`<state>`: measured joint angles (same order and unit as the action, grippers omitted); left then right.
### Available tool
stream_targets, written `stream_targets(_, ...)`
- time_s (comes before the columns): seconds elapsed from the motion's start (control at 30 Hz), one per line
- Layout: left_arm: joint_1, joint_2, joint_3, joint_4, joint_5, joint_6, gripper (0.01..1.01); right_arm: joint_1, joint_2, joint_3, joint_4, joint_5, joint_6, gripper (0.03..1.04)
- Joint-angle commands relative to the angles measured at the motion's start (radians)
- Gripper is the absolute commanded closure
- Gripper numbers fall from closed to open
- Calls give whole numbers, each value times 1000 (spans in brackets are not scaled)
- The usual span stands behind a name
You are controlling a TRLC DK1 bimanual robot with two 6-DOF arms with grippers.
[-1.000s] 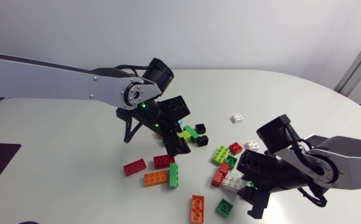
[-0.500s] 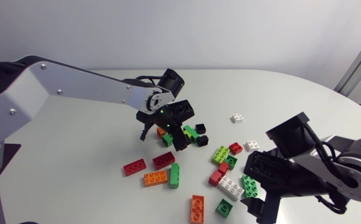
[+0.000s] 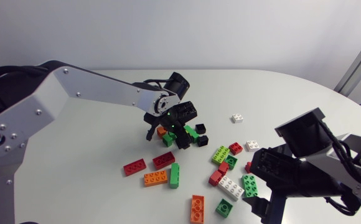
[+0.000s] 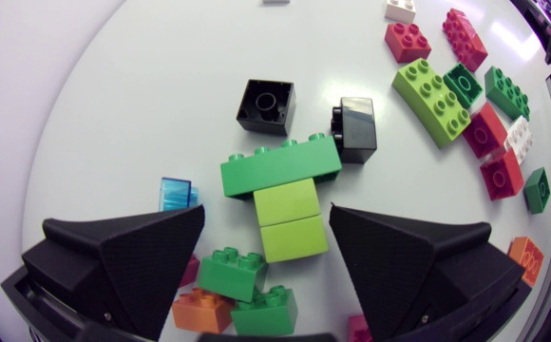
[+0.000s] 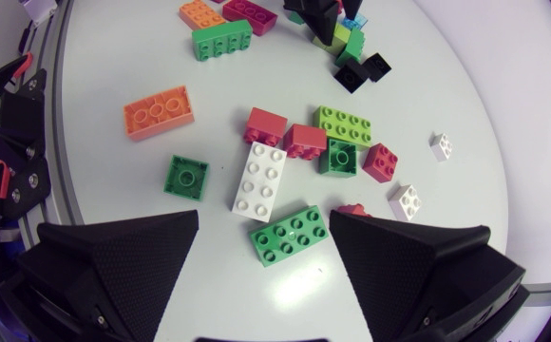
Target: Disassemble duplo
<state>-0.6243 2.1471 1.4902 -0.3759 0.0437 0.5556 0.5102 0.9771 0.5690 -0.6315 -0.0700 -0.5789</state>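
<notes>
A joined duplo cluster (image 3: 180, 134) lies mid-table. In the left wrist view it is a dark green long brick (image 4: 280, 163) on two lime bricks (image 4: 290, 220), with more green bricks (image 4: 233, 271) and an orange one (image 4: 199, 309) in front. My left gripper (image 3: 175, 129) hovers over it, open, with the lime bricks between its fingers (image 4: 267, 224). My right gripper (image 3: 266, 200) stands open near the front right, raised above a loose green brick (image 5: 290, 235) and a white brick (image 5: 261, 180), holding nothing.
Two black bricks (image 4: 264, 104) lie just right of the cluster, and a blue piece (image 4: 174, 193) sits beside it. Loose red (image 3: 134, 167), orange (image 3: 155, 178), green (image 3: 174, 175) and lime (image 3: 220, 154) bricks are scattered in front. Small white bricks (image 3: 237, 118) lie farther back.
My right gripper opened and rose a little, leaving a green brick beside the white one. My left arm swung in over the cluster and its fingers narrowed a little.
</notes>
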Motion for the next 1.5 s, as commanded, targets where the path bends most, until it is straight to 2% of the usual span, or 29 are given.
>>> stream_targets(0.0, -9, 23, 41, 8, -11, -23, 413, 13, -17, 23, -27, 10, 25, 69)
stream_targets(0.1, -14, 33, 50, 5, -13, -25, 744, 16, -35, 28, -42, 12, 27, 69)
stream_targets(0.13, -14, 34, 50, 2, -13, -25, 780, 16, -41, 29, -51, 12, 28, 69)
stream_targets(0.5, -6, -20, 12, -47, 16, 6, 782, 22, -77, 26, -80, 16, 31, 69)
stream_targets(0.53, 0, -21, 12, -51, 31, 10, 734, 22, -75, 25, -80, 16, 31, 69)
stream_targets(0.7, 24, -23, 27, -113, 110, 63, 356, 28, -87, 22, -89, 16, 36, 69)
stream_targets(0.8, 31, -18, 30, -133, 122, 84, 256, 28, -91, 23, -94, 18, 34, 69)
stream_targets(0.87, 38, -15, 36, -149, 142, 107, 226, 28, -92, 25, -94, 18, 34, 69)
stream_targets(1.23, 97, 45, 104, -181, 163, 179, 225, 30, -92, 32, -102, 19, 28, 69)
stream_targets(1.47, 141, 92, 171, -258, 200, 247, 225, 21, -97, 31, -106, 19, 19, 69)
